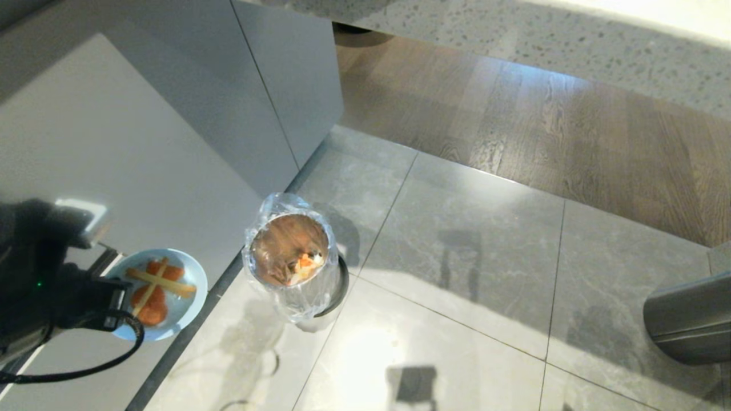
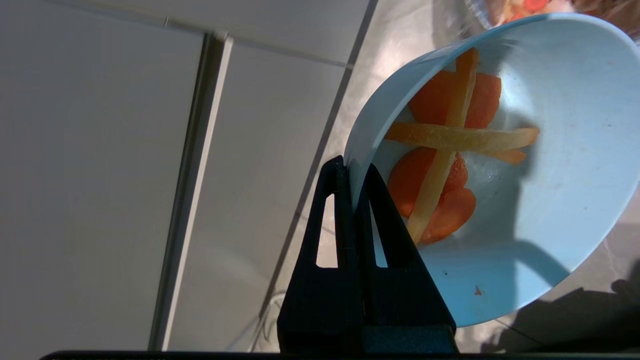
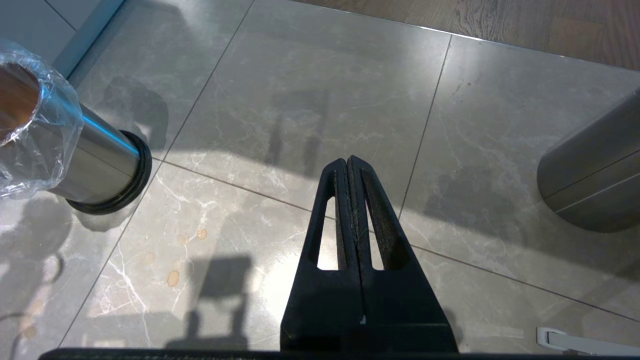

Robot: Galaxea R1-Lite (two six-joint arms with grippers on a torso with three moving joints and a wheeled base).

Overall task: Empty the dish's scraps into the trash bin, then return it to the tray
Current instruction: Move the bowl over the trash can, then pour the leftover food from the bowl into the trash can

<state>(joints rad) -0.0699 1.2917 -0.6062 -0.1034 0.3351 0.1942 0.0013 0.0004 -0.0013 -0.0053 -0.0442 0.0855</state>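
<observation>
None of the scraps point(image 1: 154, 288) have left the dish point(image 1: 188, 279): the left gripper point(image 2: 354, 172) pinches its glossy pale-blue rim, holding it level beside the trash bin point(image 1: 291, 251), not above it. Tipping and the return to the tray, which is out of sight, remain. Thin yellow sticks cross soft orange chunks; crinkled clear plastic collars the brown-lined bin. Over marbled grey tiles point(image 3: 310, 100), the right gripper point(image 3: 347, 165) hangs clamped and empty.

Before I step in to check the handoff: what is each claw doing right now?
Left claw: closed on the rim of the dish, scraps inside.
Right claw: closed, holding nothing.
</observation>
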